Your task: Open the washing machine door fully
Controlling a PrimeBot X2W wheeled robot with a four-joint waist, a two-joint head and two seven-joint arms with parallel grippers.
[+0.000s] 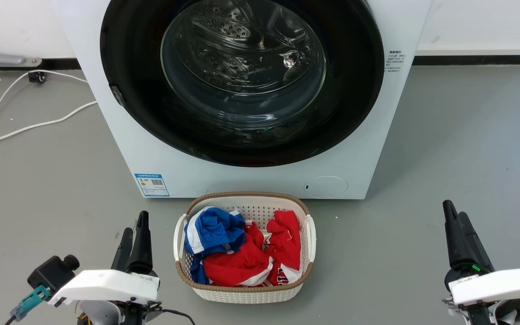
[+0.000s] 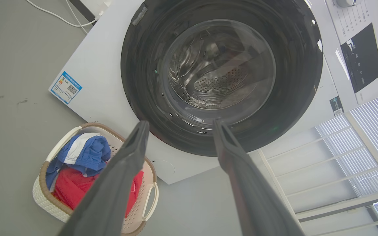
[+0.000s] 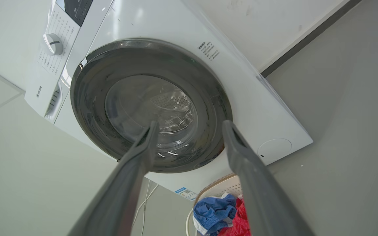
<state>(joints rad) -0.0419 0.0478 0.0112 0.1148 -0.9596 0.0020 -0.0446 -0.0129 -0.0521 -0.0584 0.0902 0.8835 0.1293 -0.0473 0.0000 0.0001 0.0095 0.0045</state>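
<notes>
Washing machine door [image 1: 242, 81] shut, flush on the front of the white washing machine [image 1: 120, 131], straight ahead of the robot. Left gripper [image 1: 134, 223] low left, right gripper [image 1: 453, 210] low right, both well short of the door, touching nothing. Wrist views show each pair of fingers spread apart, empty. Laundry basket [image 1: 244, 293] with red and blue clothes [image 1: 237, 253] on the grey floor [image 1: 467, 149], just in front of the machine.

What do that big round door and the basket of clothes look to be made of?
Washing machine door: glossy black rim, likely plastic, around clear glass, going by its reflections. Laundry basket: matte white perforated plastic, brown woven-look rim, seemingly.
</notes>
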